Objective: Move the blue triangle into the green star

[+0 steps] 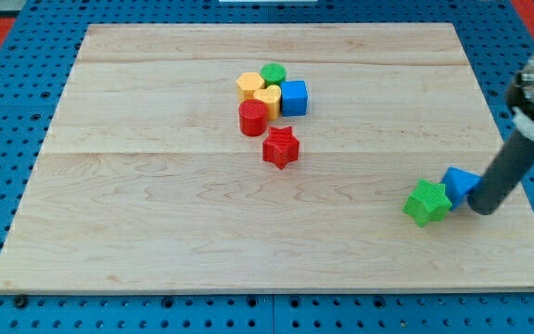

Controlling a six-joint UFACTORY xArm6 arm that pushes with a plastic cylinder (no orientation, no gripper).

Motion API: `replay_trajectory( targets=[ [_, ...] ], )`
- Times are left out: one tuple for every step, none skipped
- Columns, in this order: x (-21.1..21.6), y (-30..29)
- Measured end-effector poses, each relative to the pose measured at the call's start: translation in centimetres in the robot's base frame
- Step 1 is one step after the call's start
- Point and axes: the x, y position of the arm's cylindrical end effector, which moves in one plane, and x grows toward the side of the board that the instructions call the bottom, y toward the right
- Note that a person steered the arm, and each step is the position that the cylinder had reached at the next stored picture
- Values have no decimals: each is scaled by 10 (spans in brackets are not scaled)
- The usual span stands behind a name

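Observation:
The blue triangle lies at the view's lower right, touching the green star, which sits just to its lower left. My tip rests on the board right beside the blue triangle, on its right side, touching or nearly touching it. The dark rod slants up to the view's right edge.
A cluster stands at the top centre: a green cylinder, a yellow block, a yellow heart, a blue cube and a red cylinder. A red star sits just below them. The board's right edge is close to my tip.

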Motion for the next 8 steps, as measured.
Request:
replay_trajectory(
  targets=[
    [-22,-34],
    [-42,-70],
    [-52,-106],
    [-68,-120],
    [-81,-114],
    [-81,-97],
    [-125,-99],
    [-197,-91]
  ],
)
